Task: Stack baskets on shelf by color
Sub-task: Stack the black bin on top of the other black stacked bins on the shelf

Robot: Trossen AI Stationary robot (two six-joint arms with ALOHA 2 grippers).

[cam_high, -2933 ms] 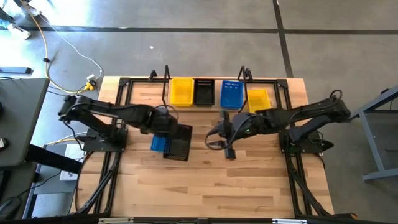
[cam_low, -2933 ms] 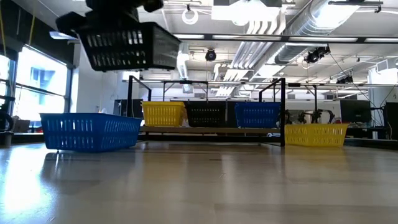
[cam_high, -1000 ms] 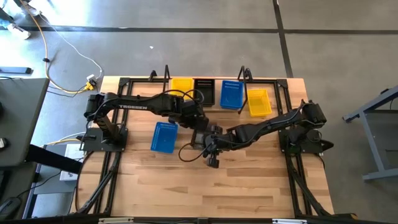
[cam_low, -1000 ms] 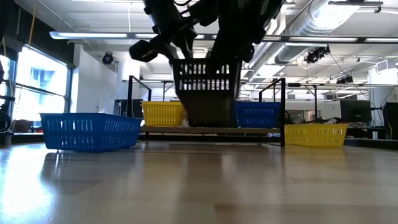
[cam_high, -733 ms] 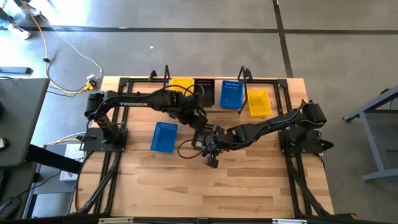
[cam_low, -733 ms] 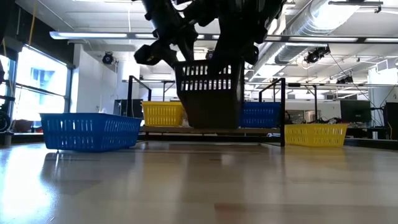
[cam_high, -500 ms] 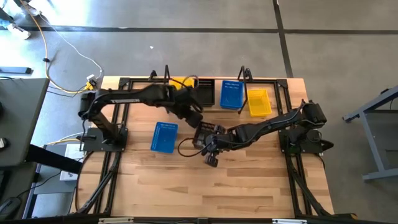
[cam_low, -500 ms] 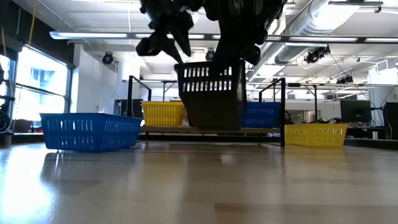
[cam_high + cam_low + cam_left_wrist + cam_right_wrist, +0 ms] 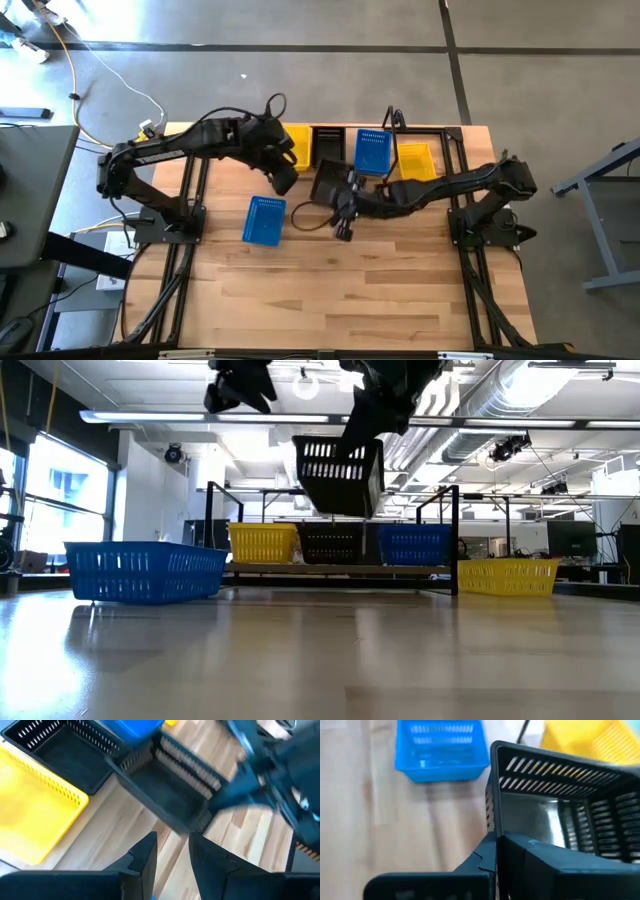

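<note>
We held the black basket (image 9: 341, 476) clamped in our right gripper (image 9: 341, 192); lowering it level into the shelf's black basket (image 9: 327, 146) seemed wise, left fingers (image 9: 148, 856) released.

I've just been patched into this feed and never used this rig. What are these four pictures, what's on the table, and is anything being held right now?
Two dark robot arms work at a wooden table. One picture looks straight down, one looks level across the tabletop, and two come from cameras on the arms' wrists. The right gripper holds a black basket by its rim, up in the air near the shelf. The left gripper, its fingers apart, holds nothing. On the shelf sit a yellow basket, a black one and a blue one. On the table lie another blue basket and another yellow basket.
</note>
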